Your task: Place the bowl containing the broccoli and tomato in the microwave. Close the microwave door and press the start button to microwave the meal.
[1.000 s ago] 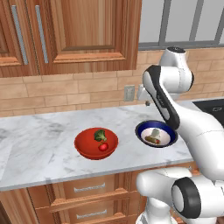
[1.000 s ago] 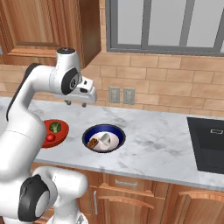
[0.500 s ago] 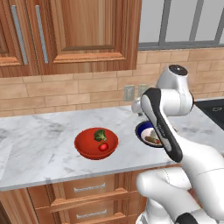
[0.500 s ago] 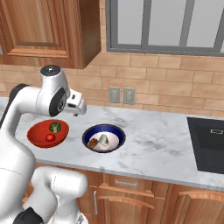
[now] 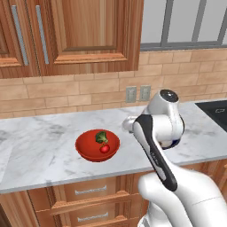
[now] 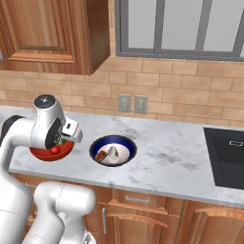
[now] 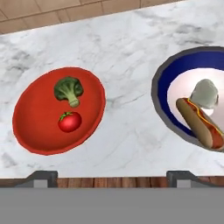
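Note:
The red bowl [image 5: 88, 150] sits on the marble counter with the green broccoli [image 5: 101, 137] and the red tomato [image 5: 105, 149] inside it. From the hand view the bowl [image 7: 37, 127] lies lower left, with the broccoli [image 7: 68, 89] above the tomato [image 7: 69, 121]. My gripper [image 7: 112, 177] hovers above the counter's front edge, between the two bowls, open with nothing between its fingers. From the right base view my arm covers part of the bowl [image 6: 42, 154]. The microwave and its door are out of view.
A dark-blue-rimmed bowl [image 6: 97, 143] holding a hot dog stands just right of the red one, and its rim [image 7: 159, 85] shows at the hand view's right. Wooden cabinets hang above, outlets [image 6: 131, 103] are on the brick wall, and a dark cooktop [image 6: 228, 159] lies far right.
My arm has swung down and left, so the hand now hangs over the counter between the two bowls. The jaws have spread wider. Both bowls stay where they were.

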